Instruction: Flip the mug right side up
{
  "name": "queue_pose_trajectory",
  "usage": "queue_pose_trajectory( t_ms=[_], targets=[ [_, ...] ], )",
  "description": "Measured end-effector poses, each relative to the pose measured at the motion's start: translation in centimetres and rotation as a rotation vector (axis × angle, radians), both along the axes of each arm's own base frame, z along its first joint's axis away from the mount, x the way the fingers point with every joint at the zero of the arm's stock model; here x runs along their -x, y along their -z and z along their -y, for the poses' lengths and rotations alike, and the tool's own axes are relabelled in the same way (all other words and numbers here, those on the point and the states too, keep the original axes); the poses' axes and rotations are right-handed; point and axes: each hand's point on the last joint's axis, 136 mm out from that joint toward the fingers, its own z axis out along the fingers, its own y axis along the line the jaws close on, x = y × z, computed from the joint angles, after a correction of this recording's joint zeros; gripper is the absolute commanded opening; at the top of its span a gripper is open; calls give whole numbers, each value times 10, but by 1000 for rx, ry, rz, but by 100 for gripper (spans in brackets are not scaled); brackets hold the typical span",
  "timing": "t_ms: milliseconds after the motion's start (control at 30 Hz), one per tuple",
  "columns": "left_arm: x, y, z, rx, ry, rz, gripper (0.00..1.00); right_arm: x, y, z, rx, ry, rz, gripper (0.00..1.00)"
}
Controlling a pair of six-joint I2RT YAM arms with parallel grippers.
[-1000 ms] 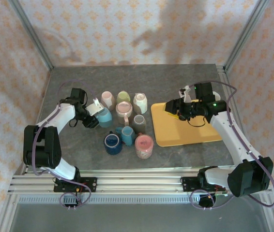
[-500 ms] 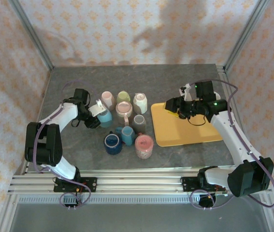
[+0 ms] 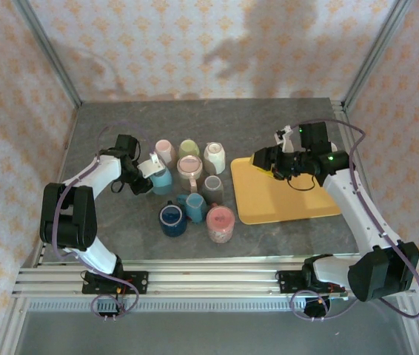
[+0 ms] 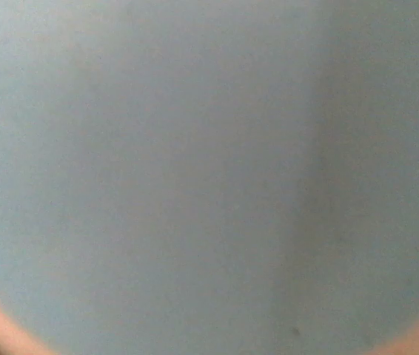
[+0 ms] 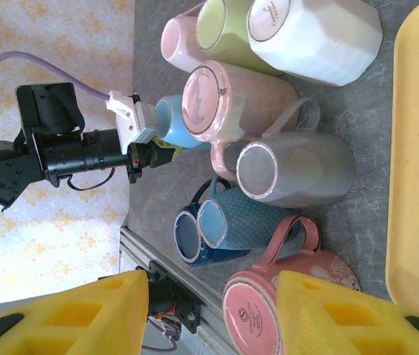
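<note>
Near row, on grey desk (image 3: pixel 113 126): pink mug (image 3: pixel 220 223), navy mug (image 3: pixel 171 220) and teal mug (image 3: pixel 195 207), close together. Middle: grey mug (image 3: pixel 213 185); light blue mug (image 3: pixel 160 178) at the cluster's left edge, left fingers (image 5: pixel 137 118) clenched on it. Right: yellow tray (image 3: pixel 291 200), with right fingers (image 5: pixel 69 314) spread and grasping nothing above its far left corner. Far row: pale pink mug (image 3: pixel 164 151), green mug (image 3: pixel 189 149), white mug (image 3: pixel 215 157).
</note>
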Motion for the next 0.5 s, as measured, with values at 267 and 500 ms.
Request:
queue_pose_trajectory(
  t_ms=[267,500],
  targets=[
    [6,-11,2,21,-18,27,0,0,-1,0,1,-1,7,49],
    [9,-61,10,81,-40,168,0,2,-5,1,0,1,22,49]
  ],
)
